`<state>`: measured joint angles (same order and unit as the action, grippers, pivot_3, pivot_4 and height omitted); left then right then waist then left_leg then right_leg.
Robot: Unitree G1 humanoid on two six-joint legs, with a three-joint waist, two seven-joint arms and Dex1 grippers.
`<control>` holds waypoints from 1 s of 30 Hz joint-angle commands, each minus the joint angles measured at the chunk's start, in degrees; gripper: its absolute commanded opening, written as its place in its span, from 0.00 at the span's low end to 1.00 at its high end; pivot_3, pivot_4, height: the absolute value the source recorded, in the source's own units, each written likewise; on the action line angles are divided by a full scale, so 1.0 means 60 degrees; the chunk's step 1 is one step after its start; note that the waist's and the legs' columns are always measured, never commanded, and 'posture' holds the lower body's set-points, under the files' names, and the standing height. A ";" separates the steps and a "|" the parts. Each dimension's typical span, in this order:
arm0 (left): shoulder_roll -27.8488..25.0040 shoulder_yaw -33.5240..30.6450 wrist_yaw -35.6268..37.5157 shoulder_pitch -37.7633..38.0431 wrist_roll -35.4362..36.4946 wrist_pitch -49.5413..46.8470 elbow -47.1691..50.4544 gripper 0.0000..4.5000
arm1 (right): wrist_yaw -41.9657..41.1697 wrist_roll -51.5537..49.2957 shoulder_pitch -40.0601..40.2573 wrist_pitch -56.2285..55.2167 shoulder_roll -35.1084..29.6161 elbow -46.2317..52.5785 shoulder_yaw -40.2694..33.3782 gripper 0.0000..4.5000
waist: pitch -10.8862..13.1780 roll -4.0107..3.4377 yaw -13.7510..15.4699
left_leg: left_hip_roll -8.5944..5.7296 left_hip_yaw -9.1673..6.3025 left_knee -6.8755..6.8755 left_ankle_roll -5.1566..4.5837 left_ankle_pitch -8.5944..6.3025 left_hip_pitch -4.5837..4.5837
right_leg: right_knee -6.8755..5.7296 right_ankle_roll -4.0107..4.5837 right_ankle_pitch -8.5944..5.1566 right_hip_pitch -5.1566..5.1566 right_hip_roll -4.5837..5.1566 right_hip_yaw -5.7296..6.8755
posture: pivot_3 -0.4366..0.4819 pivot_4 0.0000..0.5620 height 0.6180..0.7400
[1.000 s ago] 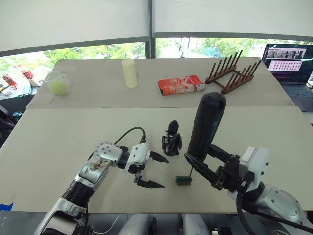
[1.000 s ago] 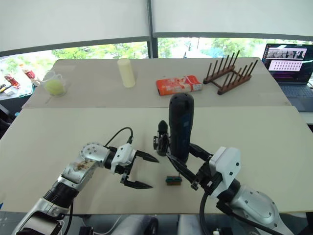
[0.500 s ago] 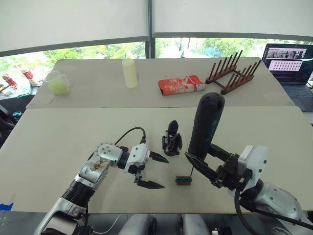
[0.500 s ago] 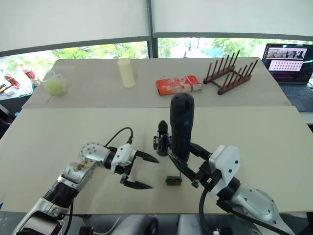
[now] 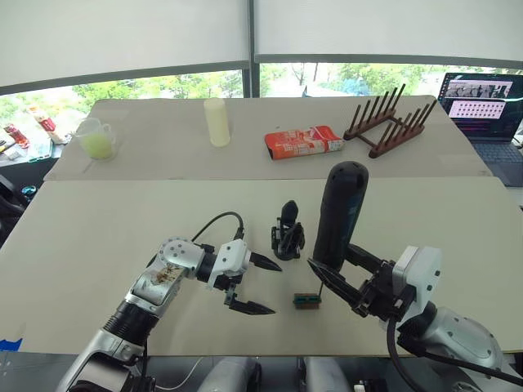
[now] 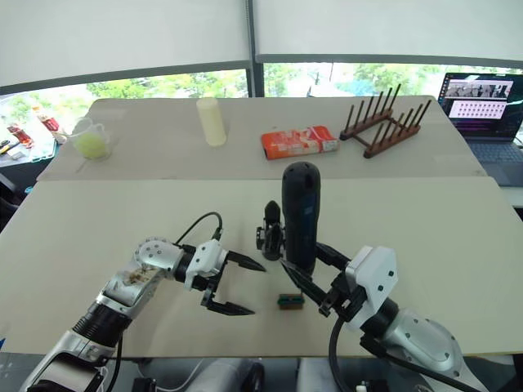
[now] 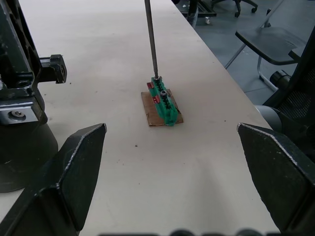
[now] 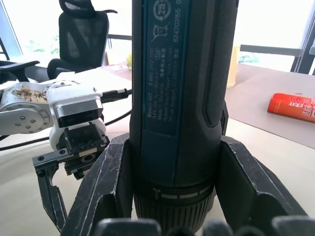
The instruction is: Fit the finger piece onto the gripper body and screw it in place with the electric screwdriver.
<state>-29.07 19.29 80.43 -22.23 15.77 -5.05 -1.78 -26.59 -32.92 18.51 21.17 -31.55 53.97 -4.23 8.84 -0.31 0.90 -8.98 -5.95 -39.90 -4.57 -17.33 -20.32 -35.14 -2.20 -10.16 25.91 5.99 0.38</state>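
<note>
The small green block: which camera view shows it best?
The left wrist view: the green block lies close between the open left claw, with the electric screwdriver's bit touching its top. In both eye views it is a tiny patch on the table.

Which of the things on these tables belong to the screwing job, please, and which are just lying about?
For the job:
- electric screwdriver, held upright in the right gripper
- gripper body
- green screw block, with the bit on it
- left gripper, open

Lying about:
- wooden rack
- orange packet
- pale cylinder
- cup
- laptop
</note>
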 commanded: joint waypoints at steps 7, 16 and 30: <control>0.0031 0.0000 -0.0026 -0.0114 -0.0031 0.0186 0.0054 1.00 | -0.0410 -0.0046 0.0033 -0.0535 0.0114 0.0139 -0.0320 0.43 | 0.0000 0.0000 -0.0002 | 0.0000 0.0000 0.0000 0.0000 0.0000 0.0000 | 0.0000 0.0000 0.0000 -0.0001 0.0000 0.0000 | 0.48 0.27 1.00; -0.0157 -0.0210 -0.0078 -0.0037 0.0035 0.0133 0.0070 1.00 | 0.0156 -0.1744 -0.0614 0.0036 -0.0702 0.1005 -0.1046 0.43 | 0.0000 0.0001 -0.0003 | 0.0000 0.0000 0.0000 0.0000 0.0000 0.0000 | 0.0001 0.0000 0.0000 0.0000 0.0001 -0.0001 | 0.48 0.27 1.00; -0.0735 -0.1158 -0.0875 0.0786 0.0640 -0.0730 0.1039 1.00 | 0.0150 -0.6590 -0.4677 0.0933 -0.3889 -0.0781 -0.1552 0.43 | 0.0012 0.0033 0.0005 | 0.0019 0.0003 0.0003 -0.0008 -0.0002 -0.0001 | 0.0026 0.0001 0.0001 -0.0023 0.0029 0.0010 | 0.48 0.27 1.00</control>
<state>-32.64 14.23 76.12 -17.87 18.19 -8.65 2.08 -23.81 -69.20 -7.54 26.11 -54.57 50.50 -12.57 8.91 -0.11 0.93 -8.85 -5.96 -39.87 -4.64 -17.35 -20.32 -34.99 -2.20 -10.15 25.78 6.13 0.49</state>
